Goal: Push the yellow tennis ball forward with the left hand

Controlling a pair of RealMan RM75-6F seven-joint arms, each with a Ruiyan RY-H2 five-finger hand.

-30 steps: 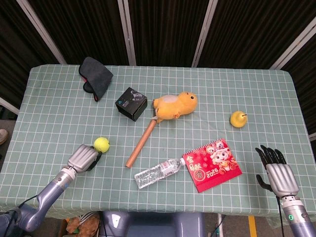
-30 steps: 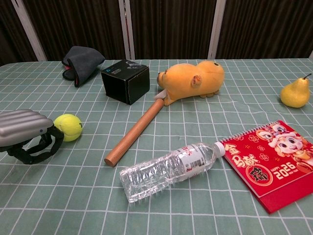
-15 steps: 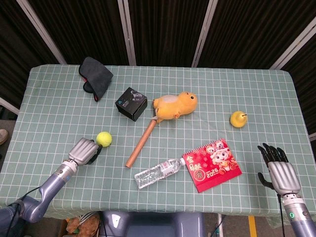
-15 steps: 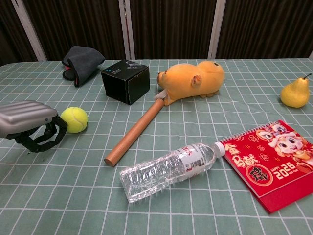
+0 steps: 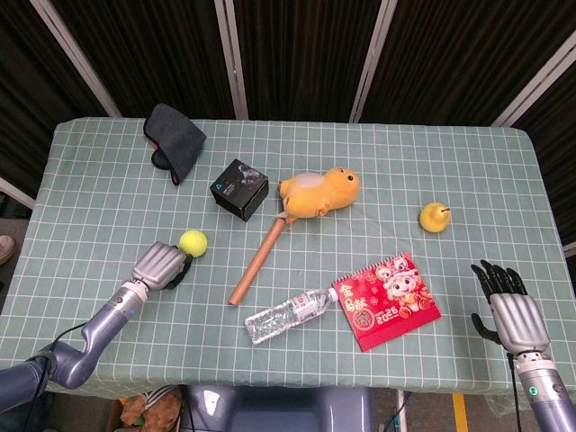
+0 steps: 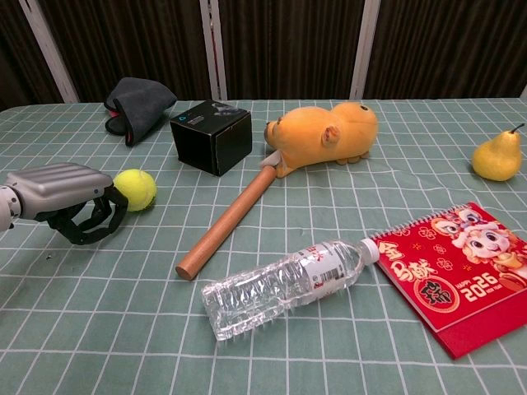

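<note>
The yellow tennis ball [image 5: 192,241] [image 6: 136,189] lies on the checked tablecloth left of centre. My left hand [image 5: 159,266] [image 6: 70,200] is right behind it, fingers curled into a fist with nothing inside, its knuckles touching the ball's near side. My right hand [image 5: 508,310] hovers at the table's front right corner with its fingers spread and nothing in it; only the head view shows it.
Ahead of the ball stand a black box [image 5: 238,189] [image 6: 211,136] and a dark cloth [image 5: 175,138] [image 6: 136,105]. To its right lie a wooden stick [image 5: 258,255] [image 6: 230,218], an orange plush toy [image 5: 319,192], a water bottle [image 5: 288,315], a red calendar [image 5: 387,300] and a pear [image 5: 434,217].
The left hand has pushed forward across the cloth, and the tennis ball has rolled ahead of it, away from the table's front edge. The right hand has barely moved.
</note>
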